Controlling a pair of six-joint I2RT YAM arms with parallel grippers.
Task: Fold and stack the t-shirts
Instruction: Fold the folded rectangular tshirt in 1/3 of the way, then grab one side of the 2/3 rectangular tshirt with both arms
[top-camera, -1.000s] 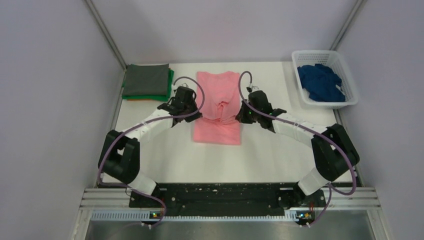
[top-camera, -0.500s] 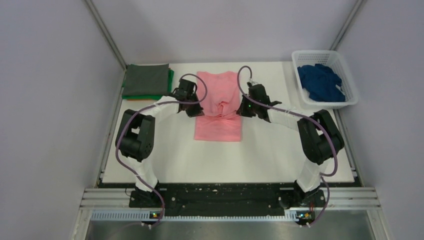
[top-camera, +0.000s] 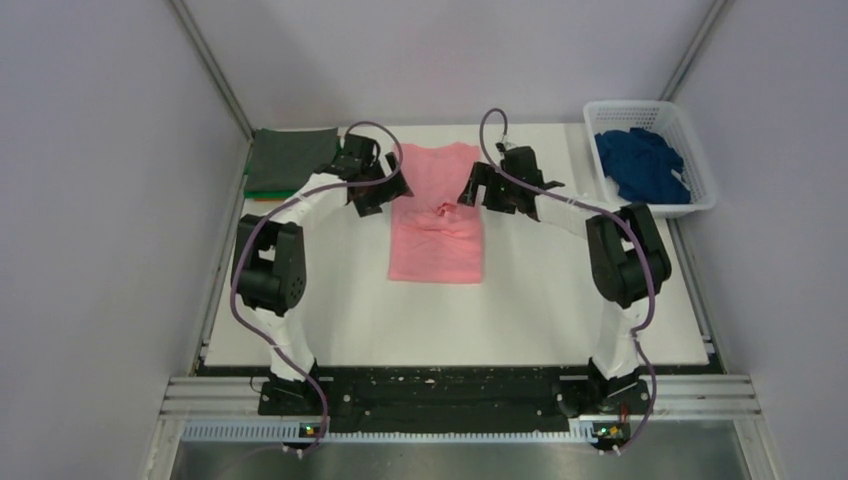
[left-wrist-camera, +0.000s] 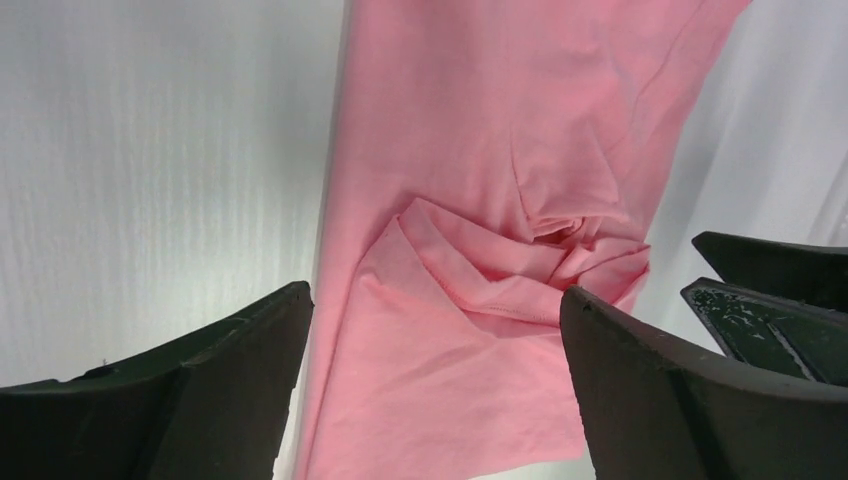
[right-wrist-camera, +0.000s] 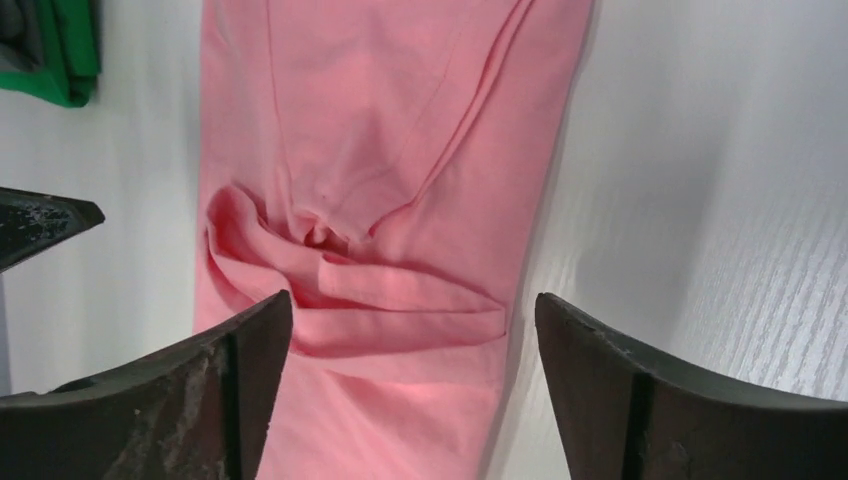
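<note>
A salmon-pink t-shirt (top-camera: 436, 235) lies in a long strip at the middle of the table, with a bunched fold (top-camera: 440, 210) across its middle. My left gripper (top-camera: 383, 193) hangs open just off its left edge, and my right gripper (top-camera: 476, 192) hangs open off its right edge. Seen from the left wrist, the pink cloth (left-wrist-camera: 470, 180) lies below the open left gripper (left-wrist-camera: 435, 335), untouched. From the right wrist, the pink shirt (right-wrist-camera: 380, 130) lies likewise under the open right gripper (right-wrist-camera: 412, 340). A dark blue t-shirt (top-camera: 641, 165) sits crumpled in the basket.
A folded grey t-shirt (top-camera: 290, 158) lies on a green one (top-camera: 262, 190) at the back left; the green one (right-wrist-camera: 60, 50) also shows in the right wrist view. The white lattice basket (top-camera: 655, 208) stands at the back right. Walls enclose three sides of the table.
Both grippers were shut on the pink shirt's lifted fold; they carried it toward the back, opened and let go. The fold now lies bunched across the shirt's middle.
</note>
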